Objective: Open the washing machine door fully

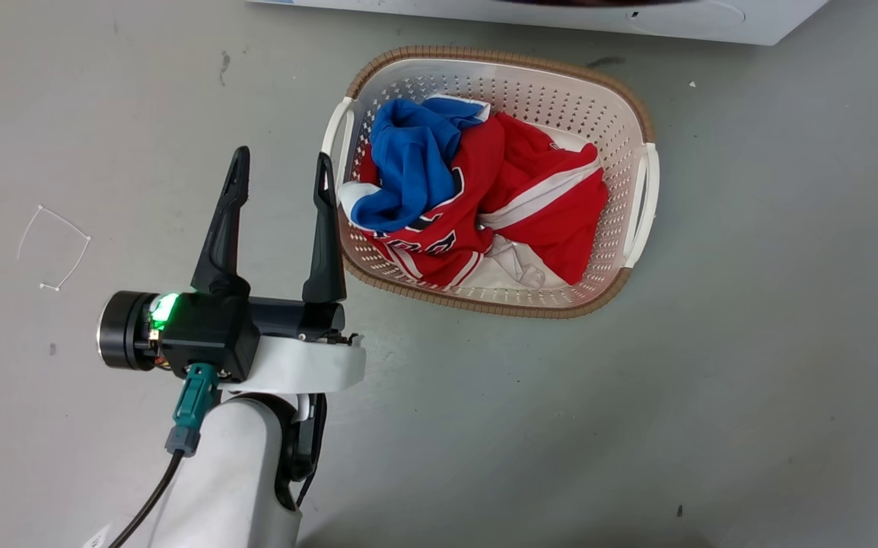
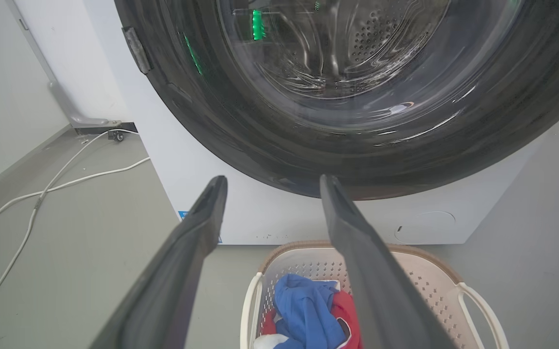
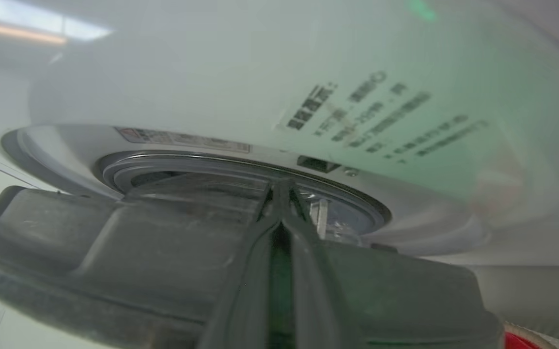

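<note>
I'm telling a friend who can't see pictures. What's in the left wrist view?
The open left gripper points its two dark fingers at the big round black door, with its glass middle, on a white washing machine. Below stands a basket holding blue and red clothes, and white cables lie on the grey floor at the left.

Washing machine [image 1: 713, 19] cropped by top edge. Washing machine door [image 2: 357, 160] upper part cut off. Label print [image 3: 376, 116] blurred, unreadable, possibly a spec sticker.
</note>
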